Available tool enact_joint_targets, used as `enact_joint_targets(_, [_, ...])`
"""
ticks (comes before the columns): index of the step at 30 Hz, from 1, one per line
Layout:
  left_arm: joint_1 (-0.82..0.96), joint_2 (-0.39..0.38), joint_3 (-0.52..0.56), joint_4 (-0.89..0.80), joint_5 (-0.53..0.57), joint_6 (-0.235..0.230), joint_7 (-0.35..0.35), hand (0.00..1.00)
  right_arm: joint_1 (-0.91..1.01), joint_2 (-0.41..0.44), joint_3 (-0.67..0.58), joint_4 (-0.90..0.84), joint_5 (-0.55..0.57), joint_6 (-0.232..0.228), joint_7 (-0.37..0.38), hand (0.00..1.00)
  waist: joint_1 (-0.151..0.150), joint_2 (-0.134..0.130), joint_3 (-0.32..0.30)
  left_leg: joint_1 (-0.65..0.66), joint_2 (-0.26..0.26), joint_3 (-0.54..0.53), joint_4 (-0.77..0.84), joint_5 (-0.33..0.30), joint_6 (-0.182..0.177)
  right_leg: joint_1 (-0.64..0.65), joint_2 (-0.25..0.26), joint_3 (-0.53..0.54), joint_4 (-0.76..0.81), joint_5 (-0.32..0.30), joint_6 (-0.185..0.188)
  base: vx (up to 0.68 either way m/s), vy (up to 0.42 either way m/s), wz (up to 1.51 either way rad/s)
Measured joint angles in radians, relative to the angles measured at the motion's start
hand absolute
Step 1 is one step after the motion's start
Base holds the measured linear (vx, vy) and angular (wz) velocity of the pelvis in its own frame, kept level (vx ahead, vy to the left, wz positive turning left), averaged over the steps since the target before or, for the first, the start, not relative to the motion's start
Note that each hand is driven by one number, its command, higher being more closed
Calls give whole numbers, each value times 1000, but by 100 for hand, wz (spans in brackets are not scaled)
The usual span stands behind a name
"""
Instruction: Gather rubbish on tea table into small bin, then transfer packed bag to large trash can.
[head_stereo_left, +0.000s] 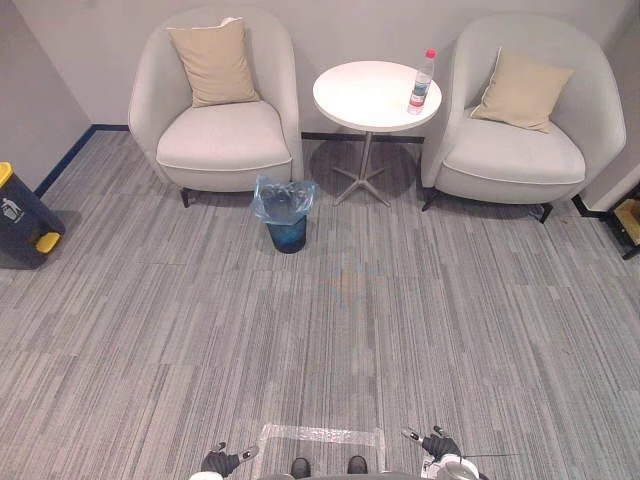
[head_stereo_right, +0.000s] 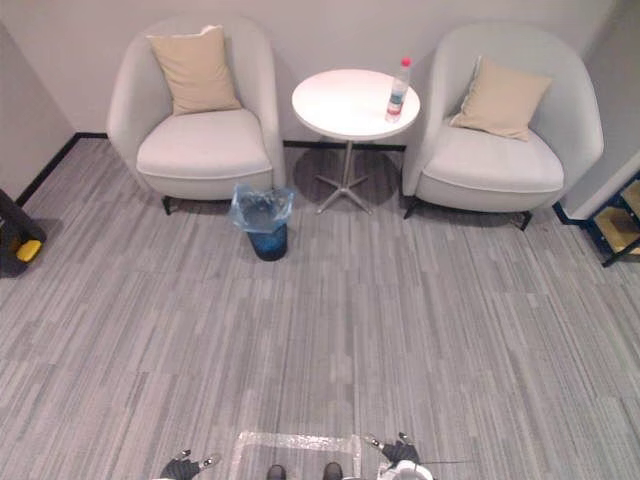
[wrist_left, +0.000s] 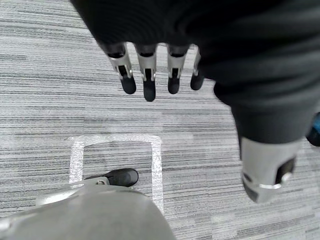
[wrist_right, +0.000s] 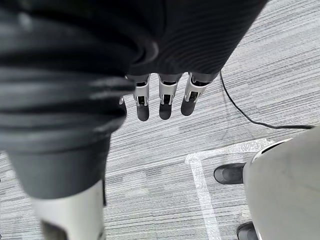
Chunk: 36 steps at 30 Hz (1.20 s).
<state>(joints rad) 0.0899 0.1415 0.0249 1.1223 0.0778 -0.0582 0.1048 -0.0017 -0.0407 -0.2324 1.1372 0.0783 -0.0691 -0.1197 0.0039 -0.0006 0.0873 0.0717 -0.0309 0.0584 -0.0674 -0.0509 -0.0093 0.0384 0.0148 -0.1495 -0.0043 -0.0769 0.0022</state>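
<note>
A clear plastic bottle (head_stereo_left: 422, 82) with a red cap and red label stands upright near the right edge of the round white tea table (head_stereo_left: 362, 95) at the far middle. On the floor left of the table's foot stands a small dark blue bin (head_stereo_left: 286, 214) lined with a clear blue bag. A dark large trash can (head_stereo_left: 22, 217) with yellow trim stands at the far left. My left hand (head_stereo_left: 224, 461) and right hand (head_stereo_left: 437, 444) hang low at the bottom edge, far from the table. Both are open, their fingers (wrist_left: 148, 75) straight over the carpet and holding nothing.
Two light grey armchairs (head_stereo_left: 222, 110) (head_stereo_left: 520, 120), each with a beige cushion, flank the table against the back wall. A taped rectangle (head_stereo_left: 318, 436) marks the grey carpet near me. A low shelf (head_stereo_left: 630, 222) sits at the right edge.
</note>
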Motion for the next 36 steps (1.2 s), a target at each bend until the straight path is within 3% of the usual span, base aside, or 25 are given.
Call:
enact_joint_targets(18, [0, 5, -1, 7, 1, 0, 0, 0, 6, 2, 0, 17, 3, 0, 0, 0, -1, -13, -1, 24, 0, 8, -27, 11, -1, 15, 0, 6, -10, 2, -2, -4, 7, -1])
enact_joint_targets(28, [-6, 9, -5, 9, 10, 2, -1, 0, 12, 1, -2, 13, 14, 0, 0, 0, -3, -15, 2, -1, 1, 89, -32, 4, 0, -25, 7, 73, -36, 24, -2, 17, 12, -19])
enact_joint_targets(32, [-30, 13, -8, 9, 8, 6, -1, 0, 6, 0, 0, 8, 34, 0, 0, 0, -2, -17, 14, -34, 16, 169, 39, -51, 8, -66, 17, 137, -15, 28, -1, 5, 19, -54])
enact_joint_targets(36, [-68, 7, -25, 8, -3, 6, -1, 0, 4, -7, 0, -17, 40, 0, 0, 0, -10, 3, 29, -71, 33, 221, 125, -97, 2, -123, 13, 70, 75, -6, 1, 24, -27, -48])
